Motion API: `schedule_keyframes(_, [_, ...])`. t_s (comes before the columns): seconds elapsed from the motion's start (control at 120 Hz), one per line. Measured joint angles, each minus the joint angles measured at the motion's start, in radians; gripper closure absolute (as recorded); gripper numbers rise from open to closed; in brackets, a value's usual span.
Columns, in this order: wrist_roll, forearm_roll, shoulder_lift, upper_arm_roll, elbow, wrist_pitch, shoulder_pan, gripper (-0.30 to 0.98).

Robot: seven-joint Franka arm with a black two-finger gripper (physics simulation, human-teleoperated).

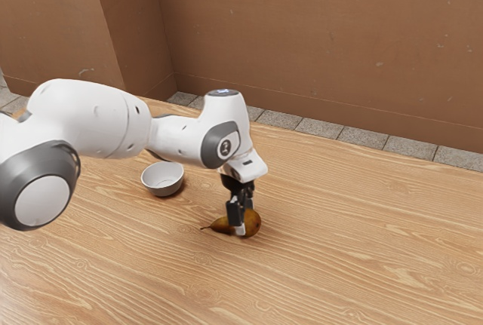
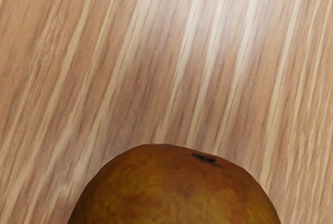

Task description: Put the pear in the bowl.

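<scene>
Exterior view: the jaws (image 1: 241, 219) are down at the pear (image 1: 252, 224), its stem pointing out to the exterior view's left of them, its rounded end to the right. How far they stand open, or whether they grip it, I cannot tell. On the desk (image 1: 347, 265), the bowl (image 1: 167, 189) sits apart from the jaws, toward the exterior view's left.

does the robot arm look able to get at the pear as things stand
Most likely yes: the pincer is down at the pear on the table, and the bowl stands apart, seemingly out of the way.
</scene>
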Motion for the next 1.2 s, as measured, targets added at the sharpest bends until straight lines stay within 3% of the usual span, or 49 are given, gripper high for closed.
schedule_keyframes(0.175, [0.008,-0.019,0.007,-0.002,0.004,0.002,0.000,0.02])
schedule_keyframes(0.458, [0.016,-0.047,0.018,-0.002,0.004,0.003,0.000,0.17])
schedule_keyframes(0.992, [0.016,-0.048,-0.046,0.004,0.005,0.003,0.000,0.34])
schedule_keyframes(1.2, [0.013,-0.043,-0.109,0.095,0.003,-0.031,0.000,0.37])
